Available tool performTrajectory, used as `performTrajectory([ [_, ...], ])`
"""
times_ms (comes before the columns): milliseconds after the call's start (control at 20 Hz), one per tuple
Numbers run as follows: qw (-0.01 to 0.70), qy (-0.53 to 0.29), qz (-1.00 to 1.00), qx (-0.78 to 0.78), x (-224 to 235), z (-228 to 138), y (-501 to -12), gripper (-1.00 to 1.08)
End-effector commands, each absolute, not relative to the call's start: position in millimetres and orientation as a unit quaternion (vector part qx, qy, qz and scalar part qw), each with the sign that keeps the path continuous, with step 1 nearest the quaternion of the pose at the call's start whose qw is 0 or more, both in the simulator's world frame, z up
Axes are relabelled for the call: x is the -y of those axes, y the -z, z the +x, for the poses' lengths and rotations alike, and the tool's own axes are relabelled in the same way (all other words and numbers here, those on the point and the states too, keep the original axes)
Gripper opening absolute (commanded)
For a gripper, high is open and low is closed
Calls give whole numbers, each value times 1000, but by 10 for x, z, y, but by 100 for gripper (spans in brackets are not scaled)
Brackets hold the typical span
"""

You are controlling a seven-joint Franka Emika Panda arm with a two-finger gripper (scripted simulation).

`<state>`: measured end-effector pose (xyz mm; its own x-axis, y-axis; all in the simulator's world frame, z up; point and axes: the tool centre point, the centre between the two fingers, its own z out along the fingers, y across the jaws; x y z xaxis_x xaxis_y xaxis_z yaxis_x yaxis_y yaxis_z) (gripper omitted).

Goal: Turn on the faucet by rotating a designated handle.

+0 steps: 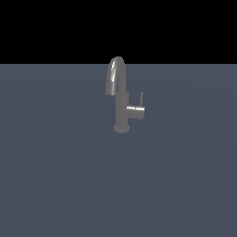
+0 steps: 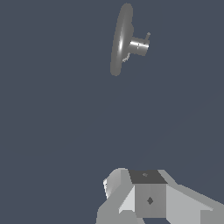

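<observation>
The grey metal faucet (image 1: 121,109) stands upright on the flat grey-blue floor, its arched spout curving toward the exterior view's left. A short horizontal stub juts from the column toward the exterior view's right, and the thin dark handle (image 1: 141,99) rises upright from its end. The wrist view looks down from above on the faucet (image 2: 121,39) and on the small handle (image 2: 148,35) tip by the stub. Part of my gripper (image 2: 146,177) shows at that picture's edge, well apart from the faucet, touching nothing. Its jaws are cut off by the frame. My arm is out of the exterior view.
The grey-blue floor (image 1: 55,176) stretches flat all around the faucet, with a black background beyond its far edge. No other objects show.
</observation>
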<state>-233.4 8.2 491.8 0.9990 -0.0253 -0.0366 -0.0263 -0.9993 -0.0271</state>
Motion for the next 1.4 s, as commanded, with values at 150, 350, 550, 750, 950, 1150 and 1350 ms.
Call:
performTrajectory([
  [150,46,-44,-997,-47,-79,-2071,-4886,-100],
  [350,77,-68,-992,-78,-64,-1830,-4846,-100],
  [550,108,-93,-984,-110,-34,-1584,-4791,-100],
  [750,140,-117,-973,-143,9,-1336,-4721,-100],
  [950,172,-143,-959,-176,65,-1090,-4634,-100],
  [1150,205,-168,-941,-209,133,-848,-4528,-100],
  [1350,238,-193,-921,-242,213,-611,-4402,-100],
])
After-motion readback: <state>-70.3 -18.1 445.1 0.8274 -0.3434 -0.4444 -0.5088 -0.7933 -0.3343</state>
